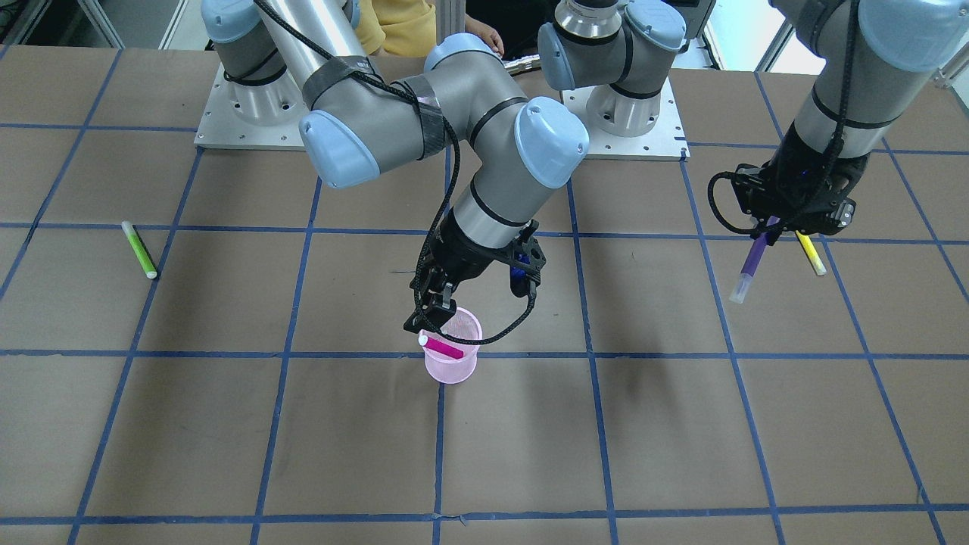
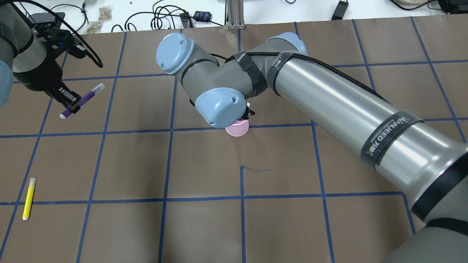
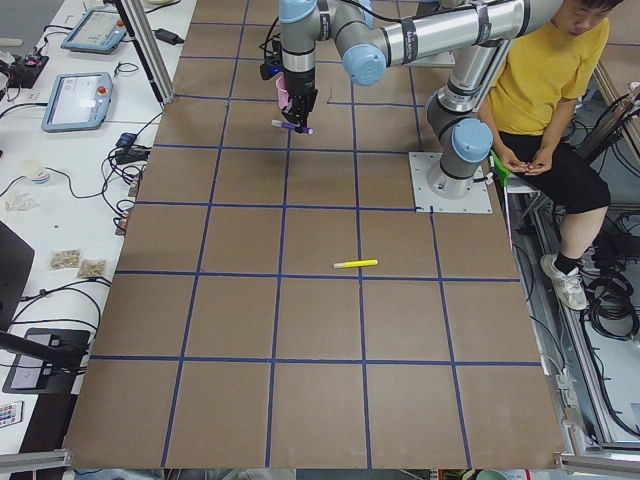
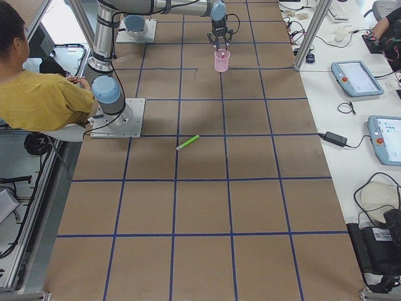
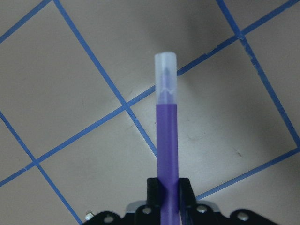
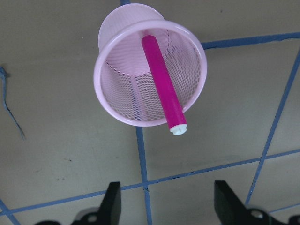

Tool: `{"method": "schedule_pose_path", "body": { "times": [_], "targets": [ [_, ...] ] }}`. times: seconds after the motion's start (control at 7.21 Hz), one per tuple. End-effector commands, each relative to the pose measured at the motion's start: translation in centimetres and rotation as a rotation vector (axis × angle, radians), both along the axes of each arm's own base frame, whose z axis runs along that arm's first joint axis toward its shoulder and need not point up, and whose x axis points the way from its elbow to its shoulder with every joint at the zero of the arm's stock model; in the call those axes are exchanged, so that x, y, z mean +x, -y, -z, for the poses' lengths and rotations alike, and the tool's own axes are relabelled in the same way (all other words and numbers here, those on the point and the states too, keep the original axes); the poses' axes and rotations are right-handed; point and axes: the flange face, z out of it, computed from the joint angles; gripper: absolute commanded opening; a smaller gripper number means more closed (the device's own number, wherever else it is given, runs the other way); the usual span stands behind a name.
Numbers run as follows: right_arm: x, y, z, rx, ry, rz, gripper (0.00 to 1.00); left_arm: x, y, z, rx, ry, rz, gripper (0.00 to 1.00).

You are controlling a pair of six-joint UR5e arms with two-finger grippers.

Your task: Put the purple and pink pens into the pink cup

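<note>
Brown table (image 2: 204, 219) carrying the pink cup (image 6: 115, 93) at its middle, pink pen (image 6: 163, 84) leaning inside, white end poking over the rim, right end effector (image 6: 168, 204) hovering above with fingers spread wide, left end effector (image 5: 168, 187) clamping the purple pen (image 5: 167, 136) above the table's left side.

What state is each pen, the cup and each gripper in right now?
pink cup: upright on the table.
pink pen: in the pink cup, leaning on its rim, one end sticking out.
purple pen: capped, held off the table.
left gripper: shut on the purple pen.
right gripper: open, empty, above the pink cup.
yellow pen: lying on the table.
green pen: lying on the table.
</note>
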Motion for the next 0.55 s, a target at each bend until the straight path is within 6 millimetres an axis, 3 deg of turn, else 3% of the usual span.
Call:
{"method": "schedule_pose_path", "body": {
  "times": [0.0,0.14,0.28,0.42],
  "targets": [
    [-5.3,0.9,-7.8,-0.085,0.137,0.104,0.87,0.1,-0.1,0.1,0.016,0.014,0.001,0.0],
    [-10.1,1.8,-10.9,-0.095,0.228,0.203,0.83,-0.3,0.0,-0.4,0.012,0.022,0.01,0.0],
    [-15.1,1.8,-14.0,-0.101,0.255,0.303,0.77,-2.2,0.5,-1.2,0.031,0.092,0.041,0.0],
    [-20.3,2.0,-16.4,-0.14,0.274,0.47,0.77,-6.1,0.9,-1.8,0.036,0.164,0.06,0.0]
  ]
}}
